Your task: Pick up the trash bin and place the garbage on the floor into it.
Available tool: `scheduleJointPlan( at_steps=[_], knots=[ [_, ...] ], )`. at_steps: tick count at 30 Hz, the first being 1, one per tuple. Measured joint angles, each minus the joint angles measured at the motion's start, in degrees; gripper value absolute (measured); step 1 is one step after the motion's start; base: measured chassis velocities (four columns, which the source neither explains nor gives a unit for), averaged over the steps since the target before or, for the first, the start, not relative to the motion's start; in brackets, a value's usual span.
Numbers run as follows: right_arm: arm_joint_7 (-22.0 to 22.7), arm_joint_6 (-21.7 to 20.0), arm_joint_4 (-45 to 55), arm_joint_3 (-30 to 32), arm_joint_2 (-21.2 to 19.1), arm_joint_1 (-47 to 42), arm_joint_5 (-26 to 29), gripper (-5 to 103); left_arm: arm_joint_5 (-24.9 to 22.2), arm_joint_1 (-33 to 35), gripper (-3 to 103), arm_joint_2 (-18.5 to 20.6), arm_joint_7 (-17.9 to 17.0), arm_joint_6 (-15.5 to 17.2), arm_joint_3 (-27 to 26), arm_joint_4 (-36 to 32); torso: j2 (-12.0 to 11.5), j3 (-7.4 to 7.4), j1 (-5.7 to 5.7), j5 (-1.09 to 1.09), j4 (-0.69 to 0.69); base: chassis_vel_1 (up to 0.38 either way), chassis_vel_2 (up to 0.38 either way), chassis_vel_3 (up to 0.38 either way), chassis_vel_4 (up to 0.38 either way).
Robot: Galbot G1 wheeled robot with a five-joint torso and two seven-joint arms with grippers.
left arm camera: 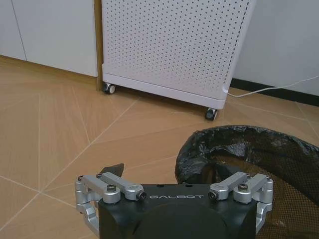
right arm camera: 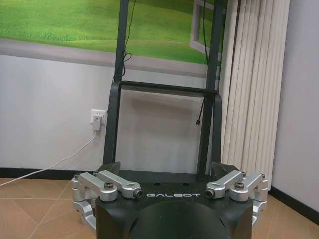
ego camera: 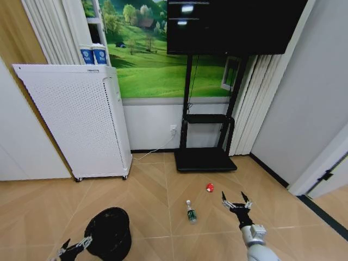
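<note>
At the near edge of the head view, the robot's left hand [ego camera: 73, 248] hovers low over the herringbone wood-pattern floor [ego camera: 157, 185], fingers spread open, touching or just beside the rim of the small round black plastic trash bin [ego camera: 109, 232]. In the left wrist view that left hand [left arm camera: 175, 191] is open, its one visible dark fingertip short of the bin [left arm camera: 249, 159]; the black liner bag is bunched over the rim, and whether metal touches plastic cannot be told. To the right, the robot's right hand [ego camera: 237, 203] hangs above bare floor with its fingers splayed open, gripping nothing; the right wrist view shows the same right hand [right arm camera: 167, 172] open and pointed at the far wall. Between the two hands lies a small clear plastic bottle with a green label [ego camera: 191, 212], flat on the floor. Just beyond it, near the right hand, sits a little red-and-white wrapper-like piece [ego camera: 210, 187]. Farther back on the left stands a tall white perforated cabinet on castors [ego camera: 81, 119], well behind the bin. At the back, a black metal stand [ego camera: 205, 136] carries a large dark screen [ego camera: 234, 24] before a wall mural of green meadow [ego camera: 157, 70], with a white cable [ego camera: 157, 149] running from a wall socket.
</note>
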Motion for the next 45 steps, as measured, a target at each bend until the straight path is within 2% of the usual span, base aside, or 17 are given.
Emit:
scheduleJointPlan(
  at_steps=[4, 7, 10, 20, 22, 27, 29, 31, 32, 33, 35, 36, 39, 40, 41, 43, 45],
  knots=[
    [0.16, 0.0, 0.09, 0.0, 0.41, -0.1, 0.22, 100, 0.05, -1.03, 100, -0.14, 0.0, -0.17, 0.83, 0.44, -0.71, -0.64, -0.08, -0.01, 0.01, 0.0, 0.0, 0.0, 0.0],
    [0.36, -0.04, 0.11, -0.09, 1.22, -0.25, 0.39, 100, 1.08, -2.89, 100, -0.23, 0.41, -2.04, 1.8, 1.72, -1.42, -1.26, -0.17, 0.0, 0.0, 0.0, 0.0, 0.0, 0.0],
    [0.54, -0.1, 0.11, -0.14, 1.66, -0.27, 0.47, 100, 0.63, -3.93, 100, -0.39, 0.37, -2.45, 2.03, 2.13, -1.58, -1.41, -0.18, 0.0, -0.01, 0.0, 0.0, 0.0, 0.0],
    [1.31, -0.16, 0.37, 0.13, 2.09, 0.16, 2.32, 100, -0.86, -6.16, 101, -0.62, 2.9, -3.45, 3.32, 5.43, -1.51, -1.38, -0.17, 0.04, 0.01, 0.0, 0.0, 0.0, 0.0],
    [1.45, -0.16, 0.61, 0.1, 2.43, 0.23, 2.61, 100, -1.33, -7.0, 97, -0.83, 3.75, -3.75, 3.75, 6.23, -1.43, -1.33, -0.15, 0.05, 0.02, 0.0, 0.0, 0.0, 0.0],
    [1.68, -0.16, 0.78, -0.06, 2.88, 0.27, 2.69, 100, -1.5, -7.85, 101, -0.95, 5.72, -4.57, 4.17, 7.36, -1.35, -1.27, -0.13, 0.07, 0.02, 0.0, 0.0, 0.0, 0.0],
    [1.95, -0.16, 0.93, -0.2, 3.05, 0.54, 3.28, 100, -1.46, -8.49, 89, -1.13, 6.31, -5.1, 4.52, 8.05, -1.29, -1.23, -0.11, 0.05, 0.02, 0.0, 0.0, 0.0, 0.0],
    [2.13, -0.17, 1.03, -0.2, 3.09, 0.73, 3.69, 100, -1.46, -8.75, 89, -1.24, 6.48, -5.29, 4.64, 8.34, -1.27, -1.21, -0.11, 0.05, 0.02, 0.0, 0.0, 0.0, 0.0],
    [2.22, -0.17, 1.14, -0.2, 3.09, 0.92, 4.04, 100, -1.58, -8.94, 78, -1.29, 6.92, -5.52, 4.77, 8.6, -1.23, -1.18, -0.1, 0.04, 0.02, 0.0, 0.0, 0.0, 0.0],
    [2.22, -0.17, 1.14, -0.2, 3.09, 0.92, 4.04, 100, -1.58, -8.94, 78, -1.29, 6.92, -5.52, 4.77, 8.6, -1.23, -1.18, -0.1, 0.04, 0.02, 0.0, 0.0, 0.0, 0.0],
    [2.34, 0.19, 1.27, -0.2, 3.23, 1.15, 4.36, 100, -1.87, -9.21, 67, -1.41, 7.44, -5.75, 4.98, 8.81, -1.19, -1.14, -0.08, 0.02, 0.01, 0.0, 0.0, 0.0, 0.0],
    [2.34, 0.19, 1.27, -0.2, 3.23, 1.15, 4.36, 100, -1.87, -9.21, 67, -1.41, 7.44, -5.75, 4.98, 8.81, -1.19, -1.14, -0.08, 0.02, 0.01, 0.0, 0.0, 0.0, 0.0],
    [2.47, 0.58, 1.58, -0.26, 3.65, 1.3, 4.61, 100, -2.0, -9.27, 56, -1.48, 7.69, -5.87, 5.42, 9.01, -1.18, -1.09, -0.05, -0.13, -0.02, 0.0, 0.0, 0.0, 0.0],
    [2.54, 0.66, 1.86, -0.38, 3.88, 1.46, 4.71, 100, -2.16, -9.19, 51, -1.39, 7.8, -5.66, 5.46, 8.98, -1.18, -1.06, -0.04, -0.12, -0.02, 0.0, 0.0, 0.0, 0.0],
    [2.54, 0.66, 1.86, -0.38, 3.88, 1.46, 4.71, 100, -2.16, -9.19, 51, -1.39, 7.8, -5.66, 5.46, 8.98, -1.18, -1.06, -0.04, -0.12, -0.02, 0.0, 0.0, 0.0, 0.0],
    [2.62, 0.7, 2.49, -0.48, 4.04, 1.78, 5.02, 100, -2.3, -8.98, 40, -1.09, 7.99, -5.76, 5.3, 8.26, -1.11, -1.06, -0.04, -0.05, -0.01, 0.0, 0.0, 0.0, 0.0],
    [2.63, 0.71, 2.65, -0.48, 4.04, 1.83, 5.05, 100, -2.31, -8.83, 34, -1.05, 8.04, -5.81, 5.23, 8.07, -1.1, -1.05, -0.04, -0.05, -0.02, 0.0, 0.0, 0.0, 0.0]
  ],
)
